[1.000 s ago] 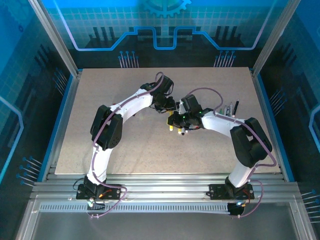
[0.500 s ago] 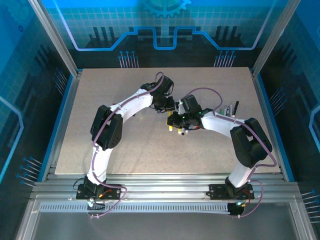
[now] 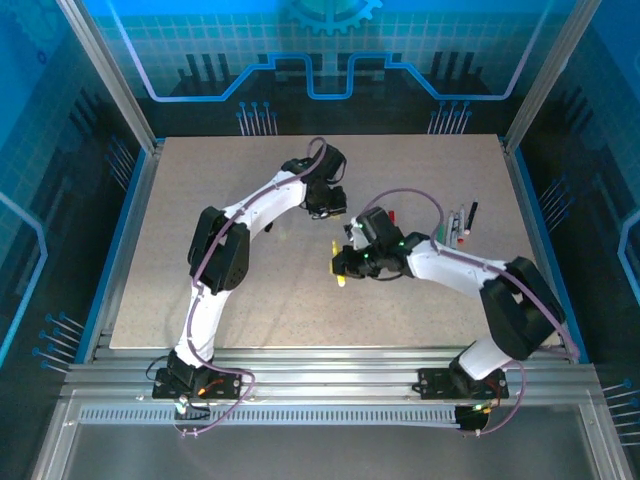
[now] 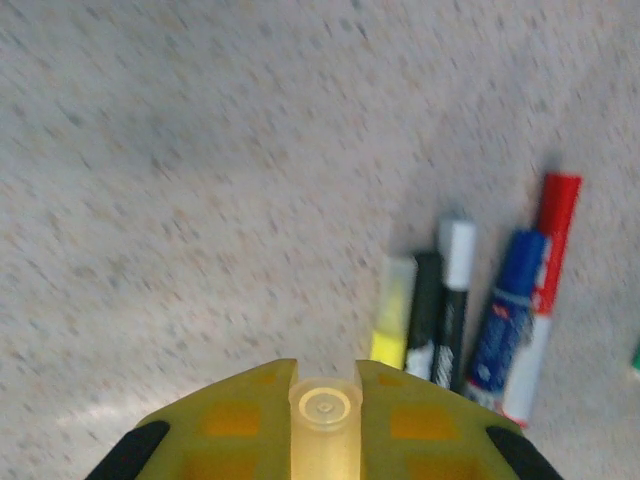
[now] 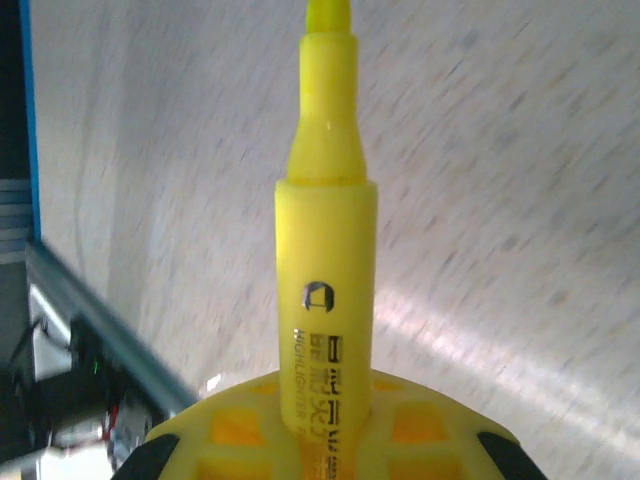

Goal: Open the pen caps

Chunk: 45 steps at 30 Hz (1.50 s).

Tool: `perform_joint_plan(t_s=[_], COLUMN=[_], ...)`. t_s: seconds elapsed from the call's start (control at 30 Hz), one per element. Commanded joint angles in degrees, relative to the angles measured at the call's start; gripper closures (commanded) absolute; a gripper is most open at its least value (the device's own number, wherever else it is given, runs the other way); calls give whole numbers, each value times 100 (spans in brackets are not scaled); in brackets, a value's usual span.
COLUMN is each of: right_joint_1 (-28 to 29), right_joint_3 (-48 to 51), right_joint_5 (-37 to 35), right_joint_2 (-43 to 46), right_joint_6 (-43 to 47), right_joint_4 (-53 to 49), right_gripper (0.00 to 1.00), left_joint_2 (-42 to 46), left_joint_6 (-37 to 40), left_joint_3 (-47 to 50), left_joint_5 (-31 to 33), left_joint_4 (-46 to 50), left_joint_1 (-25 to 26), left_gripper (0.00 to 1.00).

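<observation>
My left gripper (image 4: 325, 378) is shut on a clear yellowish pen cap (image 4: 325, 410), which points end-on at the left wrist camera. From above, this gripper (image 3: 327, 207) hangs over the far middle of the table. My right gripper (image 5: 325, 385) is shut on the barrel of a yellow highlighter pen (image 5: 326, 270), whose bare tip (image 5: 328, 15) sticks out with no cap on it. In the top view the right gripper (image 3: 345, 262) holds the highlighter (image 3: 340, 279) near the table's middle, apart from the left gripper.
Below the left gripper several pens lie side by side: a yellow highlighter (image 4: 392, 312), a black pen (image 4: 426, 310), a black-and-white pen (image 4: 456, 285), a blue marker (image 4: 508, 315) and a red marker (image 4: 552, 235). More pens (image 3: 460, 218) lie at the table's right side.
The two grippers were together on the highlighter; now they have drawn apart. The cap stayed with the left gripper, and the right one carried the bare-tipped highlighter nearer.
</observation>
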<state>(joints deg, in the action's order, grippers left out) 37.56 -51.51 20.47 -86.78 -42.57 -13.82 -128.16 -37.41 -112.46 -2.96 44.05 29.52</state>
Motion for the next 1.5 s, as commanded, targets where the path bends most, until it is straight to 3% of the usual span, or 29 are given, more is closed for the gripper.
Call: perform_joint_plan(t_s=[0.0,0.27,0.47,0.6,0.9,1.1,1.47], right_joint_1=[176,-435,-1254,-1757,-2674,-2891,-2965], right_joint_3=[295,148,-742,-1177,-1789,-1940,-2092], right_joint_5=[171,-787,-2235,-2789,-3051,-3217,-3852], right_joint_2=[394,535,-4,-435,-1384,-1796,-2255], right_joint_6=[38,360,1053,1434,1896,1874,1713], right_joint_4=[-368,-1109,-2138,-2367,-2537,-2528,-2859], right_gripper=[100,100,100,100,100,100,68], left_joint_2=[-221,-221,-69,-17,-48,-73,-32], left_joint_6=[82,517,856,902,854,840,814], left_joint_3=[-350,-355,187,488,899,1024,1042], left_joint_5=[299,910,1825,1998,2147,2340,2447], left_joint_4=[152,529,941,1008,976,996,1061], left_joint_1=[-112,-117,-130,-166,-314,-386,-406], left_gripper=[100,100,100,100,99,86,71])
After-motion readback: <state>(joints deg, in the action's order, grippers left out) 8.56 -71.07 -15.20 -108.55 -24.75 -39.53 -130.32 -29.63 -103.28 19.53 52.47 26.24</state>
